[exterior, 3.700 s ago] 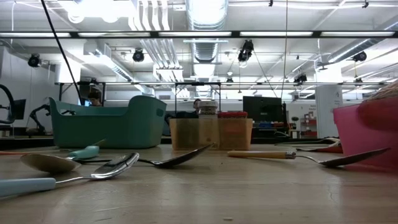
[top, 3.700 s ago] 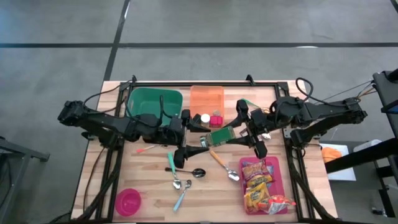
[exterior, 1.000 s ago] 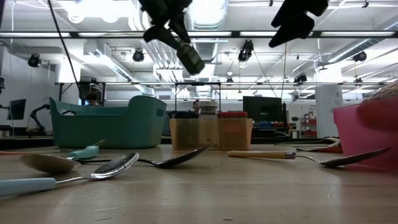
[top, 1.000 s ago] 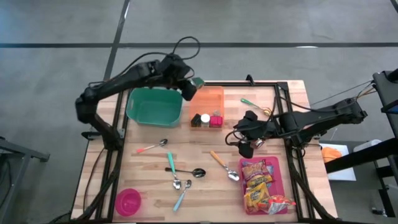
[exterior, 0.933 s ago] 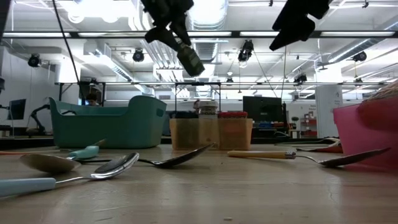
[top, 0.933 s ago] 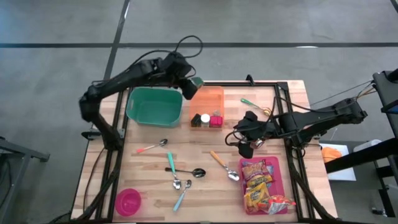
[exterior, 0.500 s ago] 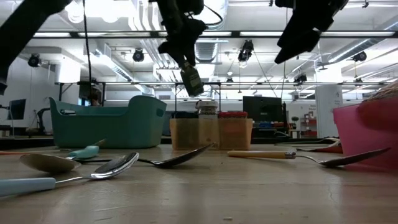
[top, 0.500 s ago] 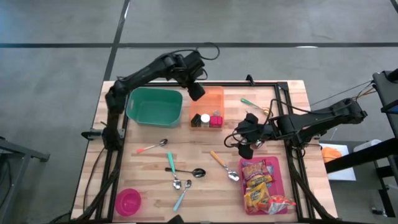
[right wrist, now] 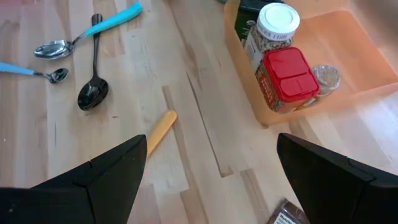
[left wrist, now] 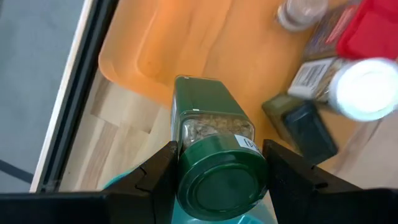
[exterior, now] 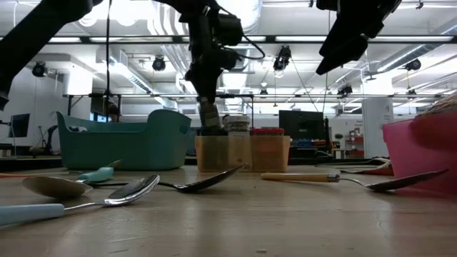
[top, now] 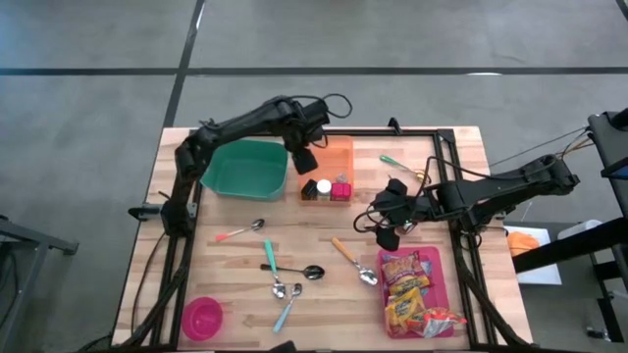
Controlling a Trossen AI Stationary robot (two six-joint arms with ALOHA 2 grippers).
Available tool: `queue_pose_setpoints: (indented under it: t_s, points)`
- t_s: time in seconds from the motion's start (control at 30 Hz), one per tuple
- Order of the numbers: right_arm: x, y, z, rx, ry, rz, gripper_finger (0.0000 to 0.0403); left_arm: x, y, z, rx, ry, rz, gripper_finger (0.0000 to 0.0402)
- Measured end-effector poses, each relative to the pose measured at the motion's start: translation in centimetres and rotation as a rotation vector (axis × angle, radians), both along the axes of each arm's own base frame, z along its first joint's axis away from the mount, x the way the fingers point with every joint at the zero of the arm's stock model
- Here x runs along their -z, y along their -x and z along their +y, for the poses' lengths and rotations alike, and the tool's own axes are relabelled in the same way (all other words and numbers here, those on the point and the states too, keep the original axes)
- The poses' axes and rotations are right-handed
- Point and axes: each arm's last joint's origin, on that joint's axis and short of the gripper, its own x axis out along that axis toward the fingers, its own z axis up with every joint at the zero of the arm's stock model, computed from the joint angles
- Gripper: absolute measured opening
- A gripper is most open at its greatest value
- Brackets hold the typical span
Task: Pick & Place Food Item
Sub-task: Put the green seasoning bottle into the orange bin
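pick done, place pending — left gripper (left wrist: 217,171) clamped on a green-lidded glass spice jar (left wrist: 214,165), hanging over the near corner of the translucent orange plastic bin (top: 339,157), not yet released — right gripper (top: 386,233) wide open, empty, waiting mid-table.

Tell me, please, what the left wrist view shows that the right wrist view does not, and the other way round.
Only the left wrist view shows the green-lidded spice jar held between the left gripper fingers, above the orange tray's edge.

Only the right wrist view shows the spoons on the wooden table, with the right gripper open and empty.

Both show the orange tray with the white-capped bottle and red-lidded container.
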Motion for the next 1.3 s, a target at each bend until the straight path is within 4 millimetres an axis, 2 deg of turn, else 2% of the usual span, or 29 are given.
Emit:
queue_pose_setpoints:
  t_s: [0.27, 0.57, 1.3]
  points:
    - [-0.3, -0.3, 0.1, -0.04, 0.029, -0.035, 0.0357, 2.3, -0.7, -1.1, 0.086, 0.007, 0.032, 0.0185]
    - [-0.3, -0.3, 0.1, -0.043, 0.032, -0.036, 0.0357, 3.9, -0.8, -2.0, 0.161, 0.062, 0.05, 0.0185]
    - [-0.3, -0.3, 0.1, -0.057, 0.046, -0.032, 0.0357, 4.0, -1.3, -2.2, 0.201, 0.067, 0.002, 0.0185]
